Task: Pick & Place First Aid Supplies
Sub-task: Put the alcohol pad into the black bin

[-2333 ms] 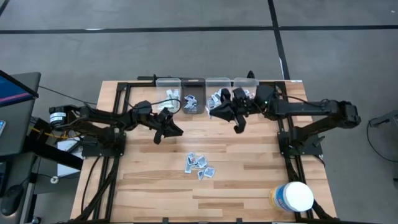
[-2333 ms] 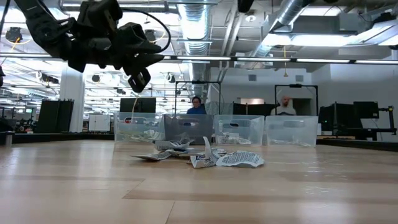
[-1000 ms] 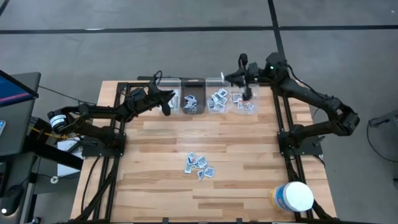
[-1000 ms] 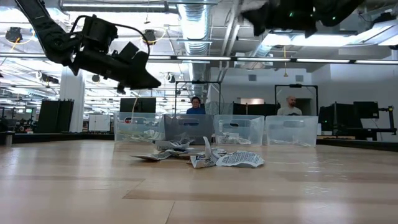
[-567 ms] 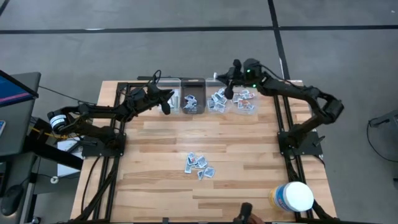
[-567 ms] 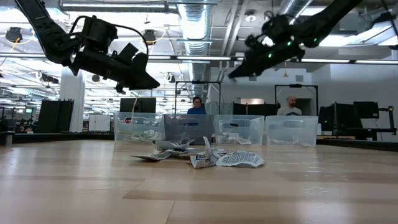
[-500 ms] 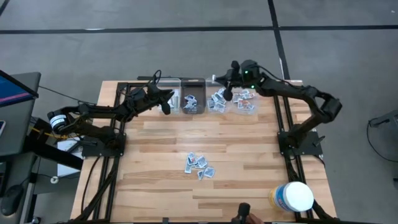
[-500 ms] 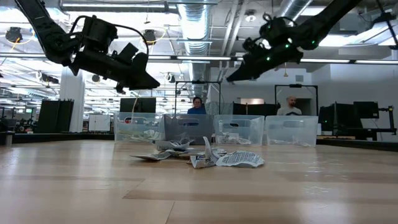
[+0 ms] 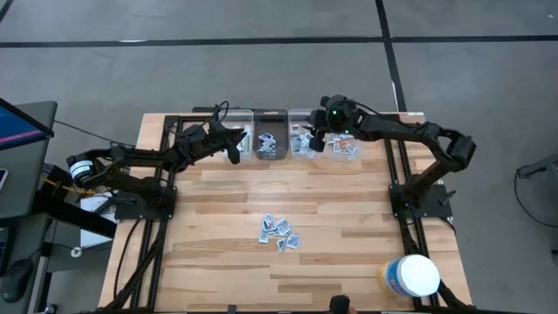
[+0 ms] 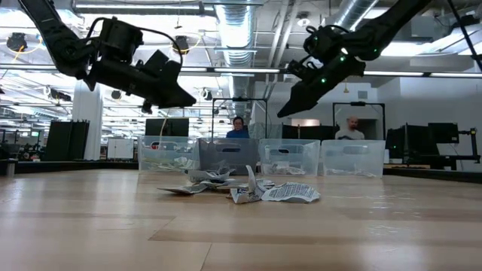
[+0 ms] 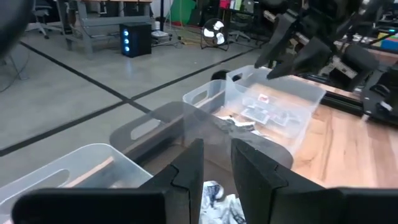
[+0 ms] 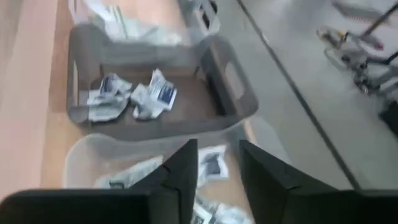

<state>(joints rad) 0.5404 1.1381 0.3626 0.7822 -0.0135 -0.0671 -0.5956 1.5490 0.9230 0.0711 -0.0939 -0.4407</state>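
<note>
Wood-topped table keeping a loose pile of packets mid-board, both grippers, left and right, parted and empty over far bins, apparently for dropping sorted packets.

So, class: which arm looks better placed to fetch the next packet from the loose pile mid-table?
Neither clearly: left gripper and right gripper both hover over the bins, about equally far from the pile.
</note>
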